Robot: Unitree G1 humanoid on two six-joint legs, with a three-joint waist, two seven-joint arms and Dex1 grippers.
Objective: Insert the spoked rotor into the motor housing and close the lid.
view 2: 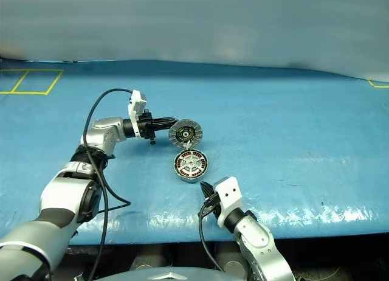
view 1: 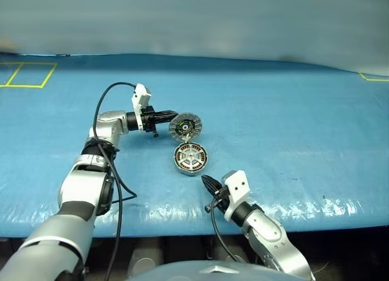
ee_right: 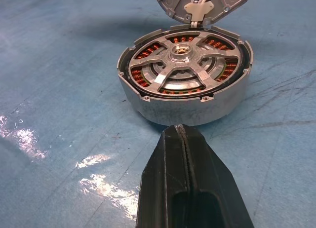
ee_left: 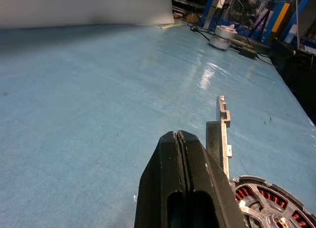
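Observation:
The motor housing (view 1: pixel 190 159) lies on the blue table with copper windings showing inside its rim. The spoked rotor (ee_right: pixel 185 65) sits inside it, pale spokes around a brass hub. The lid (view 1: pixel 184 126) stands tilted up on edge at the housing's far side, its dark inner face towards me. My left gripper (view 1: pixel 172 117) is shut and empty, pointing right, with its tips at the lid's left edge (ee_left: pixel 223 134); I cannot tell whether they touch. My right gripper (view 1: pixel 206 182) is shut and empty, a short way in front of the housing wall (ee_right: pixel 148 104), not touching it.
The blue table cover (view 1: pixel 292 129) is wrinkled and glossy, with its front edge just beyond my right wrist. Yellow tape squares (view 1: pixel 27 74) mark the far left corner. A pale wall rises behind the table. Open table lies right of the housing.

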